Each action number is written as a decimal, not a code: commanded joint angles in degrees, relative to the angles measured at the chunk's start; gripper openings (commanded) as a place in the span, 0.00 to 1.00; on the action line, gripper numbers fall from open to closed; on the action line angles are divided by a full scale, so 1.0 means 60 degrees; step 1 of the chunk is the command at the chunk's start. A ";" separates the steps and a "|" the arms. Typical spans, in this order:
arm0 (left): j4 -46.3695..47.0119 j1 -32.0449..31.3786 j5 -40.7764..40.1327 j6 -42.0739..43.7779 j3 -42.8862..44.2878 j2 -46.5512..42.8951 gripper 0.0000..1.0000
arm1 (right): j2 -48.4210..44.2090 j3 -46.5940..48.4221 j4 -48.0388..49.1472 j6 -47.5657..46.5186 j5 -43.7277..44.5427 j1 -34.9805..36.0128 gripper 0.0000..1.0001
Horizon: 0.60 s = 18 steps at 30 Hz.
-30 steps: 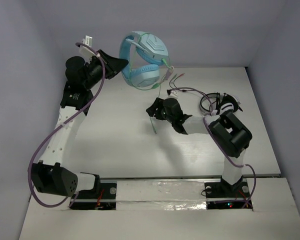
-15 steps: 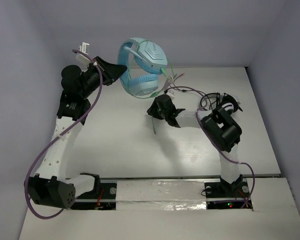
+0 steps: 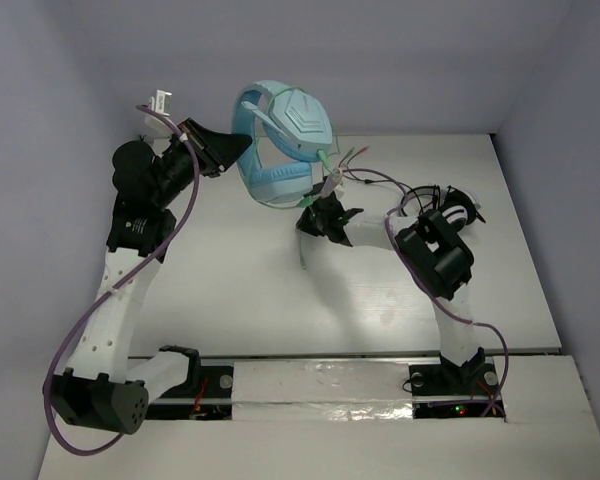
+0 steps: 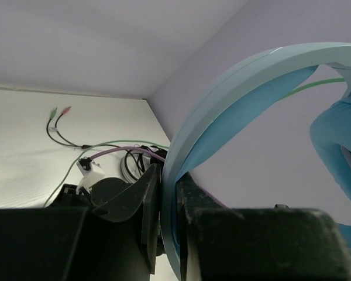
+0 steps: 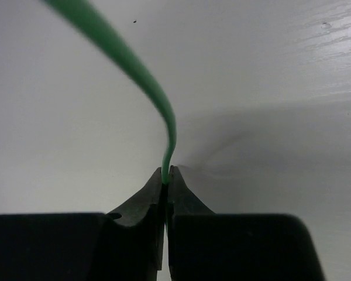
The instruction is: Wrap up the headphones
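Left pincer [image 4: 168, 196] is clamping the headband [image 4: 240, 82]; right pincer [image 5: 165, 175] is pinching the cable [image 5: 155, 96] at its tips. Wrapping is already under way: loop it round, taut.

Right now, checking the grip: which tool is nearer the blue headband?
Left. The left tool is clamped on the headband; the right tool stands apart from it, pinching the green cable.

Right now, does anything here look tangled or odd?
Nothing looks damaged. The dark cable of the black-and-white headphones lies loosely tangled at the table's right. The light-blue headphones are off the table in the left pincer, green cable pinched by the right pincer.
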 commanded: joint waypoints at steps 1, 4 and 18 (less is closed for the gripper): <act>0.1031 0.0048 0.0081 -0.0357 0.0162 -0.0298 0.00 | -0.0274 -0.0216 0.0407 0.0055 0.0250 0.0030 0.01; 0.1133 0.0048 -0.0007 -0.0415 0.0264 -0.0006 0.00 | -0.0582 -0.0977 0.1138 -0.0353 0.0265 0.0336 0.00; 0.1455 0.0048 -0.2393 -0.0854 0.0691 0.1737 0.00 | -0.3776 -0.4202 0.1423 -0.1923 0.0322 0.3821 0.00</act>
